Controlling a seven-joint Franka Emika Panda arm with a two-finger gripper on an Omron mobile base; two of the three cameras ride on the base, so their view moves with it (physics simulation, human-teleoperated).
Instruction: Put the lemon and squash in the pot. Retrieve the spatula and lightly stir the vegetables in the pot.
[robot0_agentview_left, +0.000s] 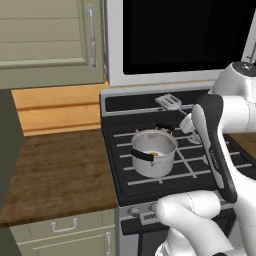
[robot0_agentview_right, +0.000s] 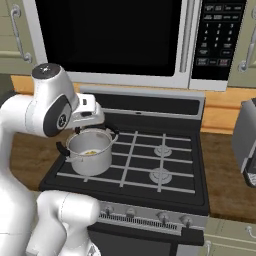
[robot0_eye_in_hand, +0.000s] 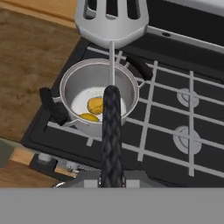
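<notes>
At nine o'clock of the stove (robot0_agentview_right: 150, 165), the pot (robot0_eye_in_hand: 98, 103) holds both vegetables (robot0_eye_in_hand: 94, 108). The tool (robot0_eye_in_hand: 111, 173), clamped on the spatula (robot0_eye_in_hand: 111, 26) handle, holds it above the pot; next, I judge, lower the head and stir gently.

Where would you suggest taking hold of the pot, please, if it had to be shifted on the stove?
I'd probably grip the pot by its black side handle, coming from the counter side of the stove. The handle sticks out level from the wall toward the wooden counter, slim enough for the jaws, whereas the round steel body looks too wide.
</notes>
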